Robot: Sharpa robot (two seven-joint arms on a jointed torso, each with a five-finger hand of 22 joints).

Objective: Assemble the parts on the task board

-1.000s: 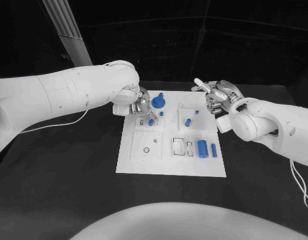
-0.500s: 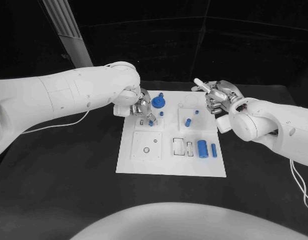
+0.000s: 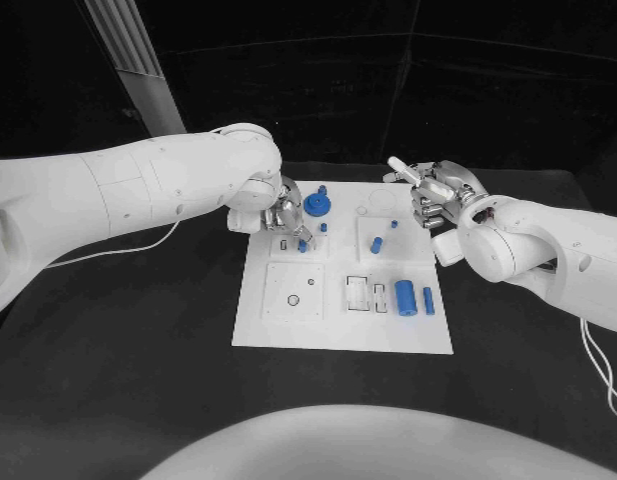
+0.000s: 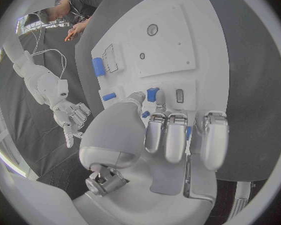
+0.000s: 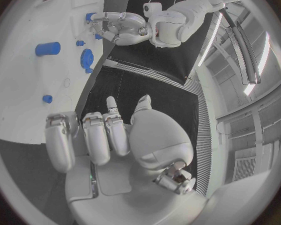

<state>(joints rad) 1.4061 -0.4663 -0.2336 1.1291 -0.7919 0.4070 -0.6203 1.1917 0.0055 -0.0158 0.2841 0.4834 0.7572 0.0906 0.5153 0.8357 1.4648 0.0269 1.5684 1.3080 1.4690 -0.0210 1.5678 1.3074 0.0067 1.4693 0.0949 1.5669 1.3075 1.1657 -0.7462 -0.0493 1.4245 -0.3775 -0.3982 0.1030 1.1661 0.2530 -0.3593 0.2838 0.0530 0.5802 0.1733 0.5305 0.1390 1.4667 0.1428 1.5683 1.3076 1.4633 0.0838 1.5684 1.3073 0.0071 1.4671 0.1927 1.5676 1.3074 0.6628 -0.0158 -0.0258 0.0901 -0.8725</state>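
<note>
Left hand [image 3: 282, 214] at the task board's [image 3: 340, 335] 11 o'clock, fingers closed round a small blue part [image 3: 302, 243], right hand [image 3: 435, 195] at 1 o'clock, fingers curled, holding nothing

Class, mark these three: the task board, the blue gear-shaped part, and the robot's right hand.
task board [image 3: 340, 335], head view, on its bare near strip.
blue gear-shaped part [image 3: 318, 207], head view, on its round top face.
right hand [image 3: 434, 196], head view, on the middle of the hand.

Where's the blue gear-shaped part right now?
In the head view, the blue gear-shaped part stands at the task board's far edge, just right of the left hand.
</note>
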